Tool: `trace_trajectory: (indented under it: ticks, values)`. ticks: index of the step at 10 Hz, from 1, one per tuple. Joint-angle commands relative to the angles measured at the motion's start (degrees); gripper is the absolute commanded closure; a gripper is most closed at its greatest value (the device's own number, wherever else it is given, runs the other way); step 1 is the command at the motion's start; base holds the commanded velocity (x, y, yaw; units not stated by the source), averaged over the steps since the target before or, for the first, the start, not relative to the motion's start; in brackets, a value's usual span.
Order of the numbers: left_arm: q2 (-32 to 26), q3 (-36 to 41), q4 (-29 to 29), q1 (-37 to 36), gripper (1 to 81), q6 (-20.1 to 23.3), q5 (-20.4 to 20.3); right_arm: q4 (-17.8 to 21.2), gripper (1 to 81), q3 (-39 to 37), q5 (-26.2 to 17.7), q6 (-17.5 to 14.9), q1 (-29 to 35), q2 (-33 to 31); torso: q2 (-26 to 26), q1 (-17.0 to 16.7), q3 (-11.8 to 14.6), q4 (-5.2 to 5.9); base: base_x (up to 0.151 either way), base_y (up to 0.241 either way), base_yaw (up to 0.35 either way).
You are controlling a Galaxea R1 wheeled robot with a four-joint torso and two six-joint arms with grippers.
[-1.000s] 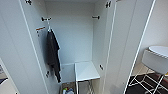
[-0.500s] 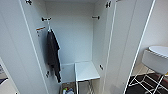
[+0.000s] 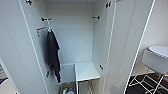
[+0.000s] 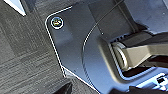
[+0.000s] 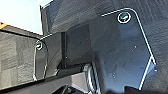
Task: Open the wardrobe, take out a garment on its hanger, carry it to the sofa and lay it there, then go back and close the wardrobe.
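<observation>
White wardrobe [image 3: 130, 47] open, doors swung wide, unchanged over the last second; dark grey T-shirt [image 3: 53, 55] hanging on the rail; red jacket nowhere inside, apparently already removed; closing seemingly remaining; both grippers open.

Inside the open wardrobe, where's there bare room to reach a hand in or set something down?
In the tall white wardrobe, the middle and right stand bare, from the dark grey T-shirt across to the right side wall. The white shelf below looks bare too. It is crowded at the left by the shirt, and on the floor by small colourful items.
</observation>
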Motion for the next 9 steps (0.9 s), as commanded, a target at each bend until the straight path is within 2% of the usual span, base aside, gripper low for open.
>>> trace_trajectory:
  ticks: [1,4,7,9]
  values:
    - [-5.5,6.4,-24.53,-5.22,1.0,19.7,1.46,0.78,1.0,9.58,-1.55,0.64,3.4,-9.88,0.0,0.0,0.0,0.0,0.0,0.0,0.0]
    - [-12.38,14.85,-28.76,-8.39,1.0,18.28,2.69,2.88,1.0,18.33,0.3,0.72,5.15,-18.54,0.0,0.0,0.0,0.0,0.0,0.0,0.0]
    - [-21.16,27.16,-28.14,-10.59,1.0,18.45,1.72,4.48,1.0,24.66,0.74,2.21,7.18,-26.01,0.0,0.0,0.0,0.0,0.0,0.0,0.0]
    - [-24.34,28.31,-27.27,-13.22,1.0,19.24,1.55,4.47,1.0,28.35,1.78,2.57,8.76,-30.31,0.0,0.0,0.0,0.0,0.0,0.0,0.0]
